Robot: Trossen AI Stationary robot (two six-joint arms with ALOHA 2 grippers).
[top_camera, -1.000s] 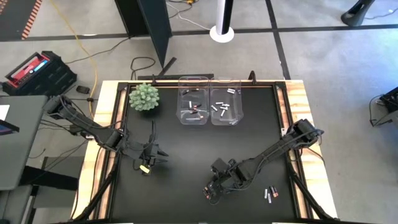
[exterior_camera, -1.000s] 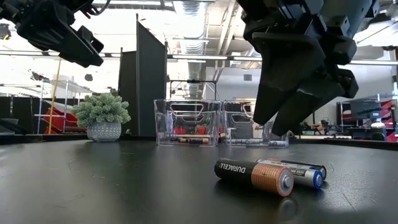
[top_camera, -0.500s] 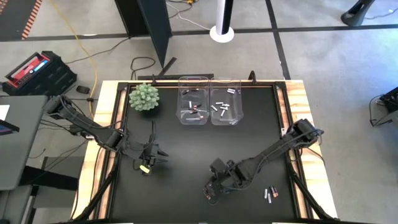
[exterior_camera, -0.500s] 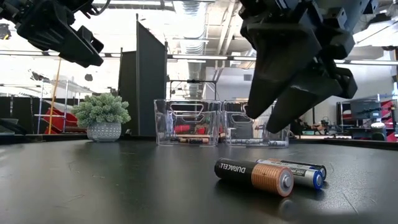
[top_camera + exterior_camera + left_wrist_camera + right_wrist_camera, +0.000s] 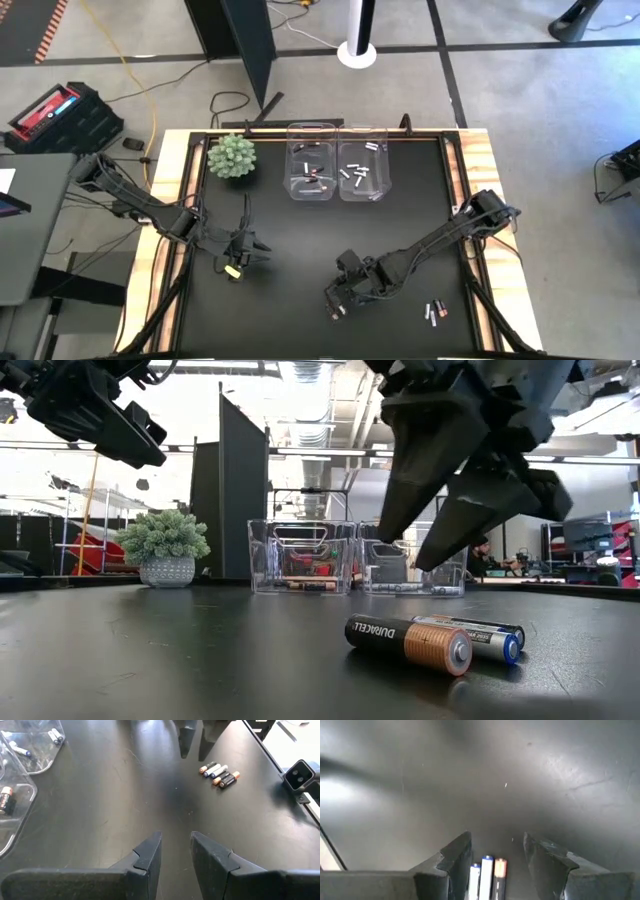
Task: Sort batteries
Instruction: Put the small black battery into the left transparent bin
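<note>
Reaching in low from the table's right edge, the right arm stretches diagonally toward the front middle, with its gripper hanging over a group of batteries on the black tabletop. Its fingers point down, spread wide apart and clear of the surface, nothing between them, so released and empty. Another small loose cluster of batteries lies flat at the front right, off to the side of that claw and well apart from it; beneath the claw, from table height, you can see a dark copper-ended cell touching a blue-tipped one side by side. Over on the other side, the left arm comes in from the left edge and its gripper sits above the left-centre of the table, jaws parted by a moderate gap, also holding nothing. At the back, two clear bins sit touching: the left bin has dark cells with reddish ends, the right bin has white/silver ones. A little potted plant stands just beside the left bin.
</note>
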